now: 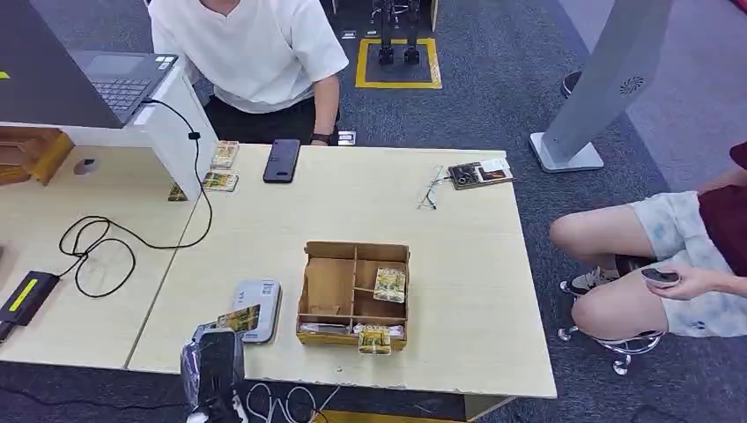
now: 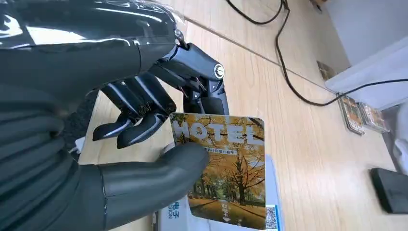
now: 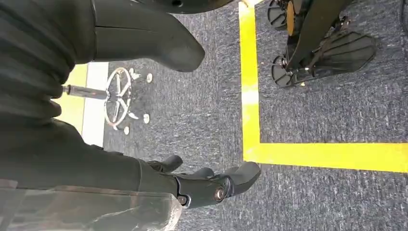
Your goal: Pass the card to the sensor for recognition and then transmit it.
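My left hand (image 1: 214, 351) pinches a hotel card (image 1: 239, 318) with an autumn-tree picture between thumb and fingers. In the left wrist view the card (image 2: 226, 168) hangs just over the grey sensor box (image 2: 274, 192), my left hand (image 2: 144, 139) holding its near edge. The sensor box (image 1: 260, 308) lies on the table near its front edge, left of the wooden box. My right hand (image 3: 192, 183) hangs over the carpet with fingers apart and nothing in it.
A wooden compartment box (image 1: 355, 295) with cards stands right of the sensor. A black cable (image 1: 106, 247), a phone (image 1: 282, 160) and card stacks (image 1: 220, 167) lie farther back. A person in white sits behind the table; another sits at the right.
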You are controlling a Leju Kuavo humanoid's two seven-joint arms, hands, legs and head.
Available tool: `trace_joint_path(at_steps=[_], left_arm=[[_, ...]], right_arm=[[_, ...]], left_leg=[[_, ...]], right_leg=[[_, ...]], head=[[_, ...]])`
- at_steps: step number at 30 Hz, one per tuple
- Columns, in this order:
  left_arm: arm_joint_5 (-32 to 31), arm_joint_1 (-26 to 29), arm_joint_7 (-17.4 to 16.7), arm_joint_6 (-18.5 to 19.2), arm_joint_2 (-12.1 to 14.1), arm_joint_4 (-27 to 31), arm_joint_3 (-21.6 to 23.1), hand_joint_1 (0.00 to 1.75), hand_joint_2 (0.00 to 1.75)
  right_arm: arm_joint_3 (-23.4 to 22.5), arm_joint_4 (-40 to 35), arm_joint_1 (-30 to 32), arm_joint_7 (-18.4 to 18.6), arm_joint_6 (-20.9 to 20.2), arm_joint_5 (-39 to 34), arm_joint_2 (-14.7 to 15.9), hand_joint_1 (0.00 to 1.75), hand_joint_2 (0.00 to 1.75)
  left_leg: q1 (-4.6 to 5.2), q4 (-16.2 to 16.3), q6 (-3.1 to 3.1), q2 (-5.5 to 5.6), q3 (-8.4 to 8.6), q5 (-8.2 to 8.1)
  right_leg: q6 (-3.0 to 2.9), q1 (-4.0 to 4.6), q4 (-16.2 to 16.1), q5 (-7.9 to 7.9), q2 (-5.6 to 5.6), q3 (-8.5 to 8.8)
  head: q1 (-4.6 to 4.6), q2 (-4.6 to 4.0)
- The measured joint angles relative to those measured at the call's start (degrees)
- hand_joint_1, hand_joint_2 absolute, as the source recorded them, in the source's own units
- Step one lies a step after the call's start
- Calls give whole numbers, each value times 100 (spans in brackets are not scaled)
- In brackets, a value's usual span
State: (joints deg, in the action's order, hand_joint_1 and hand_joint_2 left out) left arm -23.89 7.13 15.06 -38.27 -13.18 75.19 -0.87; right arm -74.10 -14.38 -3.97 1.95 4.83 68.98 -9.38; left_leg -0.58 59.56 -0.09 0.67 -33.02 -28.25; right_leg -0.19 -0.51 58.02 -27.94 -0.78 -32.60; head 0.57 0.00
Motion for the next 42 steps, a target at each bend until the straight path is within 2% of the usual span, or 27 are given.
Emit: trace_joint_path(at_steps=[3, 10, 26, 29, 30, 31, 35, 42], left_arm=[[-81, -45, 0, -11, 0, -72, 22, 175, 175], [-691, -153, 131, -13, -44, -232, -9, 175, 175], [-717, -281, 297, -15, -142, -349, -375, 175, 175], [-932, -352, 354, -15, -153, -365, -1080, 175, 175], [-1389, -357, 450, -15, -203, -365, -1485, 175, 175], [-1561, -356, 496, -15, -223, -365, -1697, 175, 175], [-2022, -322, 601, -15, -286, -360, -2213, 175, 175], [-2398, -228, 730, -15, -332, -312, -2951, 175, 175]], right_arm=[[4, 2, -1, 0, 0, 52, 0, 0, 175], [61, 15, -2, 0, 0, 70, 0, 0, 175], [107, 31, -3, 2, 11, 107, 0, 0, 175], [131, 31, -3, 22, 7, 138, 0, 0, 175], [135, 31, -2, 22, 0, 138, 0, 0, 175], [136, 31, -1, 37, 0, 138, 2, 0, 175], [136, 31, -2, 44, 0, 138, 4, 0, 175], [136, 31, -2, 42, 7, 138, 13, 0, 175]], left_leg=[[0, 0, 0, 0, 0, 0], [0, 0, 0, 0, -1, 0], [-1, 0, 0, 0, -1, 0], [-1, -1, -1, 0, -1, 0], [0, -1, -1, 0, -1, 0], [-1, -1, 0, -1, -1, 0], [0, -1, -1, -1, -1, 0], [-1, -1, 0, -2, -1, 0]], right_leg=[[0, 0, 0, 0, 0, 0], [0, 0, 0, 0, 0, 0], [0, 0, 1, 0, 0, 0], [0, 0, 2, 0, 0, 0], [0, 0, 2, 0, -1, 0], [0, 0, 2, 0, -1, 0], [0, 0, 2, 0, -1, -1], [0, 0, 1, 0, -2, -3]], head=[[0, 0], [0, 0], [0, 0], [0, 0], [0, 0], [-2, 0], [0, 0], [0, 0]])
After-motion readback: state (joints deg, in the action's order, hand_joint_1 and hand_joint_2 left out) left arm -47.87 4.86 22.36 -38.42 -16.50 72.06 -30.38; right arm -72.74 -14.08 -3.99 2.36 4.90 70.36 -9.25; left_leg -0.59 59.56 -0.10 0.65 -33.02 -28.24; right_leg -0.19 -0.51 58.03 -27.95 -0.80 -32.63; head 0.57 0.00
